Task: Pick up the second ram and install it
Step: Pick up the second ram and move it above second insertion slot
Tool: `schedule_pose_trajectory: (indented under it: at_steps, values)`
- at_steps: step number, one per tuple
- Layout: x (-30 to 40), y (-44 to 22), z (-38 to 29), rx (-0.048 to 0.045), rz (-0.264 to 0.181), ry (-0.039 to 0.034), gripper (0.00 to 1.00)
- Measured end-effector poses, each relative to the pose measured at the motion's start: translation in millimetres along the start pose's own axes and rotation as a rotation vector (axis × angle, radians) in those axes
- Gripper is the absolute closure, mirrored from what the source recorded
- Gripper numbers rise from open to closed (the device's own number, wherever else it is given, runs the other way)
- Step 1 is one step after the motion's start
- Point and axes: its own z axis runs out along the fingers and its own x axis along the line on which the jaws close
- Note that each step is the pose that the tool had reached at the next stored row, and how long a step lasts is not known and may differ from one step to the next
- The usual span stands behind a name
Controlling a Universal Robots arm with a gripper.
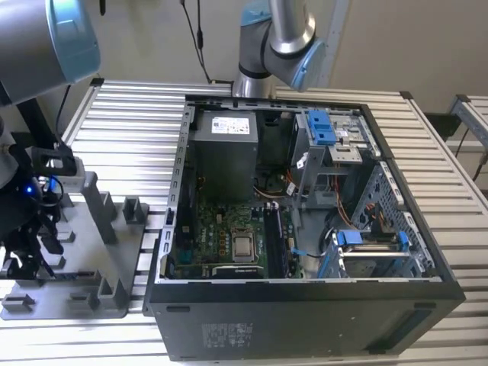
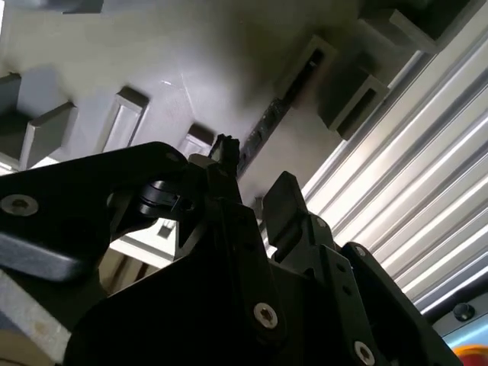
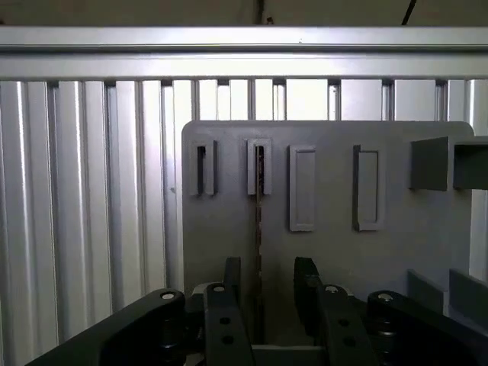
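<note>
The second ram stands on its edge in a slot of the grey holder tray, seen edge-on as a thin dark strip. In the second wrist view the ram runs away from the fingertips towards a grey slot post. My gripper is open, with one black finger on each side of the stick and a gap to both. The stick lies closer to one finger than to the other. In the exterior view my gripper hangs low over the tray at the exterior view's left.
The open computer case lies on the slatted metal table, to the tray's right in the exterior view. Inside are the motherboard, the power supply and blue drive brackets. Grey upright posts rise from the tray.
</note>
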Motion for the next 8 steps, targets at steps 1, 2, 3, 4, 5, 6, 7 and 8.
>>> schedule_pose_trajectory:
  at_steps: [1,2,3,4,5,6,7,8]
  values:
    - [0.2,0.1,1.8,-0.0002,-0.007,0.0,0.58]
    - [0.4,0.2,3.5,-0.0006,-0.013,0.0003,0.58]
    - [0.6,0.2,5.3,-0.0008,-0.018,0.0005,0.58]
    - [0.7,0.3,7.1,-0.001,-0.023,0.0007,0.58]
    - [0.7,0.4,8.9,-0.0008,-0.026,0.0009,0.58]
    - [0.8,0.5,10.7,-0.0001,-0.029,0.001,0.58]
    - [0.8,0.6,12.6,0.0012,-0.03,0.001,0.58]
    - [0.9,0.8,14.4,0.0022,-0.031,0.0011,0.58]
